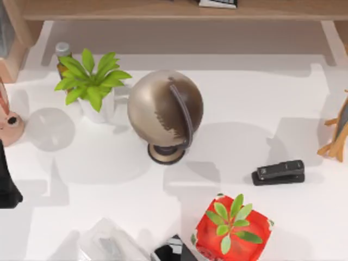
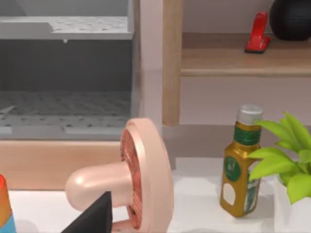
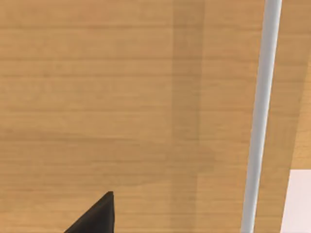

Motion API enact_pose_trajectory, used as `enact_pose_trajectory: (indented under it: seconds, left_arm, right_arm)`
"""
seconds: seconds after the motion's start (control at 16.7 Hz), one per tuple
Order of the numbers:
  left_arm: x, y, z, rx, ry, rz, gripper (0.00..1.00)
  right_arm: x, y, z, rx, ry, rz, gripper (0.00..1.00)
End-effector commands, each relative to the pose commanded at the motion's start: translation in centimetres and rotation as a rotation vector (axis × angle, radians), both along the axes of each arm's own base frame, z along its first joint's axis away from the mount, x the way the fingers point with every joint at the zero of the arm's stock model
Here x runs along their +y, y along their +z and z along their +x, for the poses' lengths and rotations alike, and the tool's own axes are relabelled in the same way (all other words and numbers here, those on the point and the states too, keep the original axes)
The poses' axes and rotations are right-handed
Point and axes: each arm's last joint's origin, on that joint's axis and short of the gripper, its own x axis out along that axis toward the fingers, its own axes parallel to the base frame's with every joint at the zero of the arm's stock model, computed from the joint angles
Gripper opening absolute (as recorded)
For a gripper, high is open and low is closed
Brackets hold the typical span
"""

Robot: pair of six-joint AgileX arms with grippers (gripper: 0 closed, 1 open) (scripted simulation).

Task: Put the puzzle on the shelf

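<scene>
In the top view, the shelf [image 1: 163,10] is seen along the far edge, behind a globe [image 1: 166,114], a leafy plant [image 1: 92,81], a stapler [image 1: 278,172] and a red plant pot [image 1: 231,228]. The left arm [image 1: 6,185] is parked at the table's left edge. Where the puzzle lies cannot be told from any of the pictures.

In the left wrist view, the left gripper [image 2: 95,216] is held low, just beside a pink fan, with a bottle [image 2: 240,170] farther off. Whether this gripper is spread or closed cannot be told.

In the right wrist view, the right gripper [image 3: 97,216] is held away from the shelf, facing light-brown plank wood, with a white pole [image 3: 260,111] off to one side of it. Its state, and anything pinched in it, cannot be told.

The placing stage is judged not to be in hand. If the puzzle is carried, it would need to be set flat on bare board and released. The wood beyond the tip is not the shelf board, and the pole should be kept clear of.
</scene>
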Motion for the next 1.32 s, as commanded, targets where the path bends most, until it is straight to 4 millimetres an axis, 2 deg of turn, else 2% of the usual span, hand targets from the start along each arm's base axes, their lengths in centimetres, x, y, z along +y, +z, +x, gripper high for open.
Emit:
enact_pose_trajectory:
  seconds: [0.18,0.3,0.54,0.72,0.9,1.02,1.14,1.32]
  left_arm:
    - [0.0,0.0,0.0,0.0,0.0,0.0,1.0]
    - [0.0,0.0,0.0,0.0,0.0,0.0,1.0]
    - [0.0,0.0,0.0,0.0,0.0,0.0,1.0]
    - [0.0,0.0,0.0,0.0,0.0,0.0,1.0]
    - [0.0,0.0,0.0,0.0,0.0,0.0,1.0]
    - [0.0,0.0,0.0,0.0,0.0,0.0,1.0]
    - [0.0,0.0,0.0,0.0,0.0,0.0,1.0]
    - [0.0,0.0,0.0,0.0,0.0,0.0,1.0]
  right_arm:
    - [-0.2,0.0,0.1,0.003,-0.009,0.004,1.0]
    - [-1.5,0.2,0.2,0.007,-0.061,0.016,1.0]
    - [-6.2,1.3,0.9,0.036,-0.238,0.091,1.0]
    - [-10.4,3.2,2.3,0.069,-0.365,0.192,1.0]
    - [-13.8,6.2,4.9,0.11,-0.457,0.318,1.0]
    - [-15.3,8.8,7.2,0.148,-0.497,0.415,1.0]
    - [-15.8,11.5,9.7,0.2,-0.526,0.52,1.0]
    - [-14.6,14.9,13.7,0.32,-0.554,0.689,1.0]
